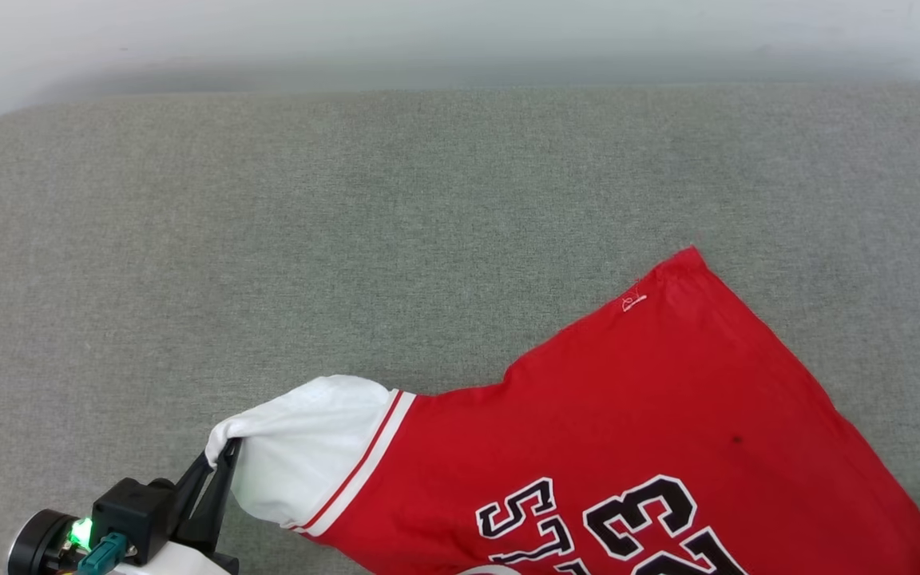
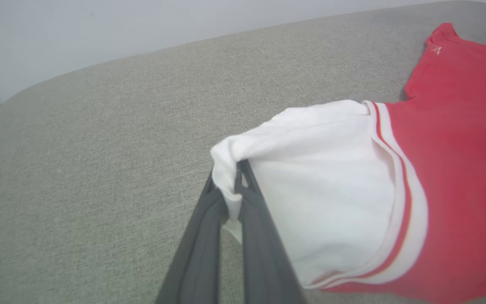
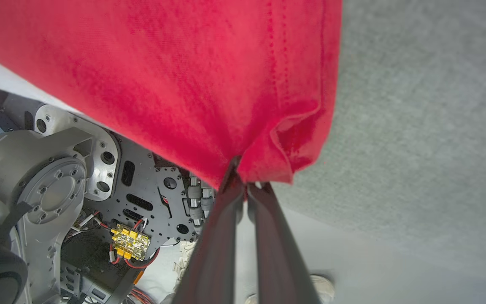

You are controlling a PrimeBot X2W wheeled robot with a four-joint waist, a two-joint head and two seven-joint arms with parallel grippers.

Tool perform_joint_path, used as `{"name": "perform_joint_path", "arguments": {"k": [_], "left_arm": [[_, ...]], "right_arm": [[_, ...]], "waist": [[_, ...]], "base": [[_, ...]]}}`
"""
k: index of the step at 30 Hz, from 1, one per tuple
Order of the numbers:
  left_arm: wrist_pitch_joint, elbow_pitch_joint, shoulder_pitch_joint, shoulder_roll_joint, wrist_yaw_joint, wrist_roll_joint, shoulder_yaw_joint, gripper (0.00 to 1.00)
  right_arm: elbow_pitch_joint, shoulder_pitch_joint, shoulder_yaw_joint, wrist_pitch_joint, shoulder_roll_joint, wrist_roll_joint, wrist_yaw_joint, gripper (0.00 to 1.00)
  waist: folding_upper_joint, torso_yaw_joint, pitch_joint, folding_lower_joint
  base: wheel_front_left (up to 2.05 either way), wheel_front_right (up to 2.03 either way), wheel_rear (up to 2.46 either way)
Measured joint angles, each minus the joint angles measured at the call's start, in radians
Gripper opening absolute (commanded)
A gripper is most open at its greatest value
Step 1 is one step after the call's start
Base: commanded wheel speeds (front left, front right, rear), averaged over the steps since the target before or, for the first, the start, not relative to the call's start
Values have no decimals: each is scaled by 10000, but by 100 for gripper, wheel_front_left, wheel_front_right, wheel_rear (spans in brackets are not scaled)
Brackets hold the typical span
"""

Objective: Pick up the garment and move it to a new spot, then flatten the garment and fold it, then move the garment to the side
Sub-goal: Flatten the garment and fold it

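Note:
The garment (image 1: pixel 652 415), a red jersey with a white sleeve and black lettering, lies spread across the lower right of the grey cushion (image 1: pixel 348 224). My left gripper (image 1: pixel 224 455) is shut on the edge of the white sleeve (image 2: pixel 310 177) at the lower left, lifting it slightly. In the left wrist view the left gripper (image 2: pixel 236 169) pinches bunched white cloth. My right gripper (image 3: pixel 243 177) is shut on a red hem corner of the garment (image 3: pixel 184 76), which hangs past the cushion's near edge.
The grey cushion (image 2: pixel 99 169) stretches wide to the left and back, with a pale wall (image 1: pixel 460 32) behind it. Below the red cloth in the right wrist view sit my own base (image 3: pixel 57 190), its wiring, and the pale floor.

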Motion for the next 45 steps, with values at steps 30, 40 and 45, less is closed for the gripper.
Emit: {"name": "perform_joint_path", "arguments": {"k": [30,40,45], "left_arm": [[130,13,-1191,-587,-245,539,-537,0],[84,123,-1860,-920,-403,746,-669,0],[42,291,-1974,-1062,-476,800,-696,0]], "right_arm": [[-1467,-6441,-1914,4830,2297,-2838,-2,100],[723,-7775,-522,4913,3590,-3091,-2,100],[1279,-7852,247,4663,3630,-2982,-2,100]], "waist": [[0,1103,1129,2],[0,1603,2188,2],[0,1798,2454,2]], "base": [[0,0,0],[0,0,0],[0,0,0]]}}
